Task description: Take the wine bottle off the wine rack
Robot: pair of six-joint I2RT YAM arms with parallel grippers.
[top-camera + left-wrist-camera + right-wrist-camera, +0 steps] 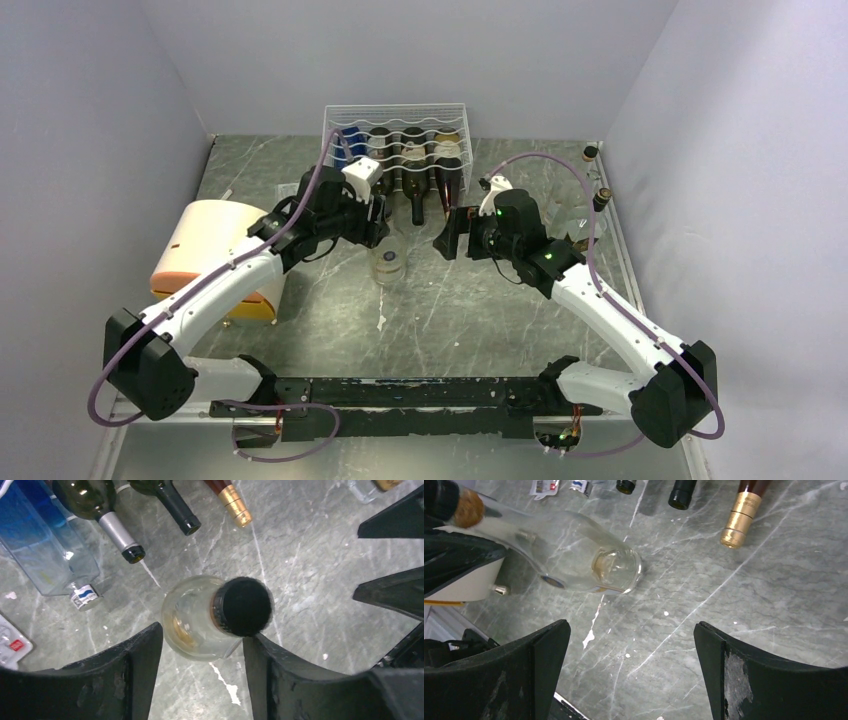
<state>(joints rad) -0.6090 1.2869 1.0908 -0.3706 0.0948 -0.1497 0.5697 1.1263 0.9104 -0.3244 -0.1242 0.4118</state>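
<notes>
Bolted to a black rail (400, 392) at the near edge, two white arms bow outward and meet over a grey, white-veined marble worktop (450, 320) flecked with pale marks. To our left, a cream drum (205, 250) with an orange edge sits near the side wall. At mid-worktop we find the left gripper (378, 228), jaws spread to either side of the black cap of a clear wine bottle (388, 262). From the wrist view we cannot tell whether the cap touches one finger (280, 675). The bottle stands upright on the marble, off the wine rack (400, 108) and in front of it. Facing it, the right gripper (447, 238) hangs with jaws wide apart over bare marble. Behind, the white wire rack sits against the back wall, with dark bottles (415, 185) lying in it, necks toward us, and a blue one (347, 148) at its left end. Pale lilac-grey walls (420, 50) close the worktop on three sides.
</notes>
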